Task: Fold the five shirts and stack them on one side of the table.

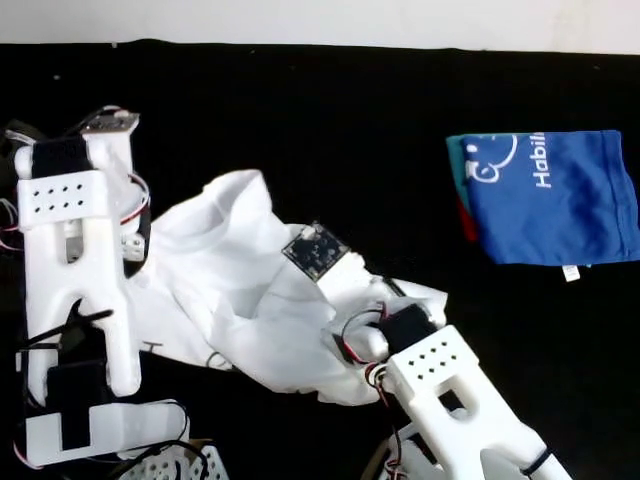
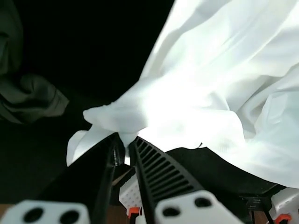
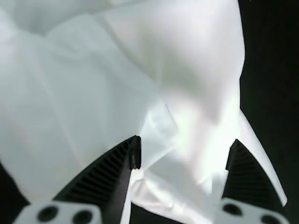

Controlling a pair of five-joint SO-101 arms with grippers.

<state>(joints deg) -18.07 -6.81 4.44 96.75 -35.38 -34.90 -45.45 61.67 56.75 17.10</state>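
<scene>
A crumpled white shirt (image 1: 235, 285) lies on the black table (image 1: 330, 120) between the two arms. In the left wrist view my left gripper (image 2: 125, 147) is shut on a bunched edge of the white shirt (image 2: 210, 84), which it holds a little above the table. My right gripper (image 3: 184, 156) stands open over the white shirt (image 3: 93, 93), one finger on either side of a raised fold. At the table's right side sits a folded blue shirt (image 1: 555, 200) on top of other folded shirts, whose teal and red edges show beneath it.
The left arm (image 1: 75, 250) stands along the table's left edge, and the right arm (image 1: 450, 390) comes in from the front. A dark cloth (image 2: 28, 93) lies beside the white shirt in the left wrist view. Bare black table separates the white shirt from the stack.
</scene>
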